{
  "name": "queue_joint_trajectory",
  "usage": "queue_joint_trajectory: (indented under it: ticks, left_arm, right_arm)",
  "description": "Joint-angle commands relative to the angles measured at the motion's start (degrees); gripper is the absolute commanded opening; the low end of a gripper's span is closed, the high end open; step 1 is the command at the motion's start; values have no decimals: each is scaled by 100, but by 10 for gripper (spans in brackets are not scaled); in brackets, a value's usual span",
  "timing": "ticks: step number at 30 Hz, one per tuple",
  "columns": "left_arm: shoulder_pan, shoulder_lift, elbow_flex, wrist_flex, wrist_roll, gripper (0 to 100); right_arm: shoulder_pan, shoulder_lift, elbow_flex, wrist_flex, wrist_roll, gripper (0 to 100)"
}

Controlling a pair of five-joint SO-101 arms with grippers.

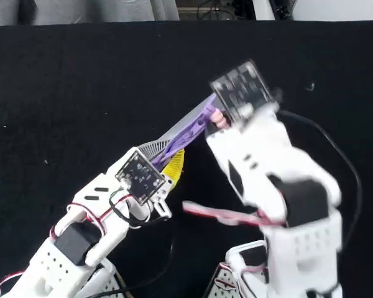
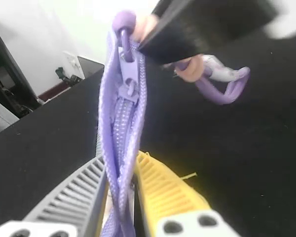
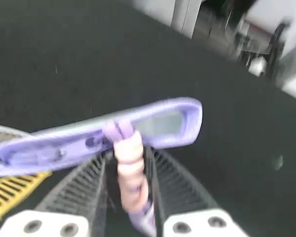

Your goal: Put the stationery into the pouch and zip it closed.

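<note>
A purple zip pouch (image 1: pixel 186 133) hangs above the black table, stretched between the two arms. My left gripper (image 1: pixel 165 158), with one grey and one yellow finger, is shut on the pouch's lower end (image 2: pixel 121 148). The zipper slider (image 2: pixel 126 89) sits near the pouch's upper end. My right gripper (image 1: pixel 216 117) is shut on the pink zipper pull (image 3: pixel 129 158), right against the pouch's edge (image 3: pixel 158 121). A purple strap loop (image 2: pixel 227 91) dangles from the pull. No loose stationery is visible on the table.
The black table (image 1: pixel 81 93) spreads around both arms. A black cable (image 1: pixel 342 155) loops off the right arm, and red and black wires (image 1: pixel 124 214) run along the left arm. A grey curtain (image 1: pixel 81 11) hangs behind the far edge.
</note>
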Motion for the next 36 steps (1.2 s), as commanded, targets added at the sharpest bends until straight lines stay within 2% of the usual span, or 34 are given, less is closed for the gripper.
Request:
queue_joint_trajectory:
  ticks: [1, 10, 15, 28, 36]
  left_arm:
    - [-40, -316, 127, 70, -53, 28]
    - [-40, -686, 286, 308, -62, 28]
    - [-31, -879, 295, 396, -62, 28]
    - [-40, -1064, 338, 413, -62, 28]
    - [-40, -1064, 330, 519, -62, 28]
  right_arm:
    - [264, 233, -505, -237, 0, 11]
    - [1064, 549, -927, -378, 0, 11]
    - [1143, 1007, -1068, -396, 9, 11]
    - [1952, 1895, -1077, -1354, 9, 11]
    - [2321, 2545, -2000, -1389, 0, 11]
